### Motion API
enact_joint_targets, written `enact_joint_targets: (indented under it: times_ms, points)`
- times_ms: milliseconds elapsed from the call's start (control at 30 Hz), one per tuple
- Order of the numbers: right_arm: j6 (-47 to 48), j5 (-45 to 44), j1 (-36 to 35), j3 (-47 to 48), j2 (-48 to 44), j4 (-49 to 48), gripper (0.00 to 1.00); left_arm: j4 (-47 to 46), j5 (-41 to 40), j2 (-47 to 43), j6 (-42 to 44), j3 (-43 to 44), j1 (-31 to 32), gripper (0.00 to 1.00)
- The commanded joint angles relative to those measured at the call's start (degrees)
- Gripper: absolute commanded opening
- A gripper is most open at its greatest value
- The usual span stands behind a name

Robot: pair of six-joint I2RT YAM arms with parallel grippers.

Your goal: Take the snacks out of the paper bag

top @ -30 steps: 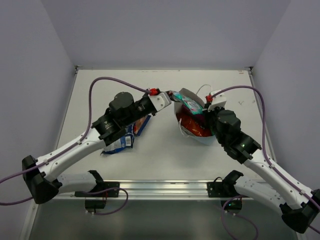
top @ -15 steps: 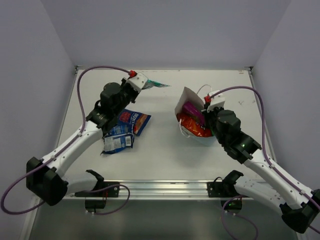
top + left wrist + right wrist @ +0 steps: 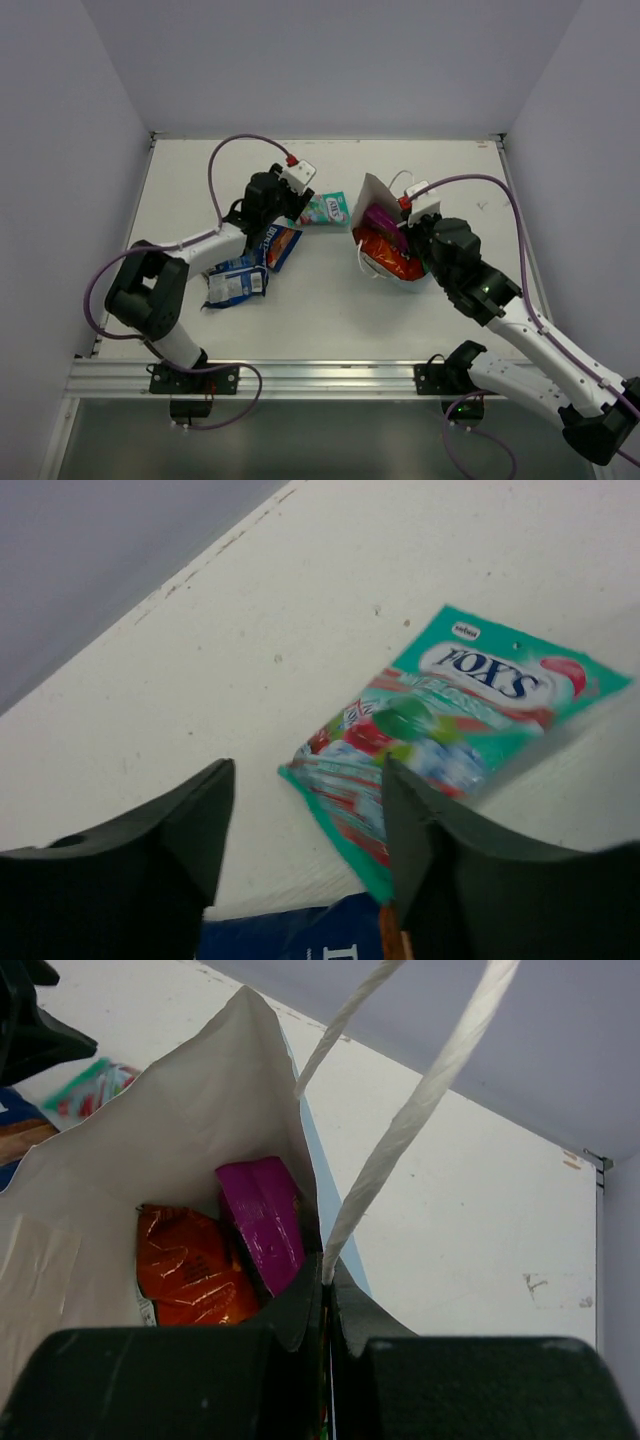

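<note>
the left gripper (image 3: pixel 307 780) has its fingers spread apart with nothing between them. the teal packet (image 3: pixel 450 730) lies flat on the table (image 3: pixel 200 660) just past the fingertips, toward 1 o'clock in the left wrist view, its near corner hidden behind one finger. the right gripper (image 3: pixel 325 1295) is pinched on the rim of the paper bag (image 3: pixel 200 1110), beside a cord handle (image 3: pixel 420 1110). a magenta packet (image 3: pixel 262 1222) and an orange packet (image 3: pixel 190 1270) sit inside the bag. a dark blue packet (image 3: pixel 275 243) and a blue-white packet (image 3: pixel 236 283) lie on the table toward 7 o'clock from the left gripper in the top view.
</note>
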State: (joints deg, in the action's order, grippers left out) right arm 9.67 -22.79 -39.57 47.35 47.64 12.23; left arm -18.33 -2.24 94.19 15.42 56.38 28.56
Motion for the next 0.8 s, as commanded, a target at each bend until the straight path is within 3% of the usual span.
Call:
enact_joint_targets:
  times_ms: [0, 67, 167, 300, 467, 600, 767]
  points:
    - [4.56, 5.99, 0.02, 3.62, -0.26, -4.67, 0.00, -7.07, 3.80, -3.22, -3.11, -1.53, -0.43, 0.75]
    - [5.70, 10.54, 0.02, 4.06, -0.53, -3.89, 0.00, -7.25, 4.78, -7.42, -3.55, -3.37, -0.43, 0.92]
    - [7.55, 13.98, -0.07, 5.20, -0.35, -1.52, 0.00, -3.48, 9.96, -13.13, -2.42, -3.39, -0.26, 1.00]
    - [8.17, 19.26, -0.07, 6.52, 0.00, 1.04, 0.00, 1.88, 16.21, -20.44, 1.00, -2.24, 2.99, 1.00]
    - [8.35, 17.69, -0.07, 6.61, 0.26, 1.83, 0.00, 7.07, 17.26, -27.99, 6.90, -0.84, 11.86, 1.00]
    - [8.61, 16.11, -0.07, 5.74, 0.09, 1.13, 0.00, 9.45, 23.24, -29.77, 6.64, 0.66, 14.68, 0.98]
    - [8.35, 13.65, -0.07, 5.64, 0.44, 0.08, 0.00, 9.98, 23.78, -27.93, 5.68, 2.68, 19.34, 0.91]
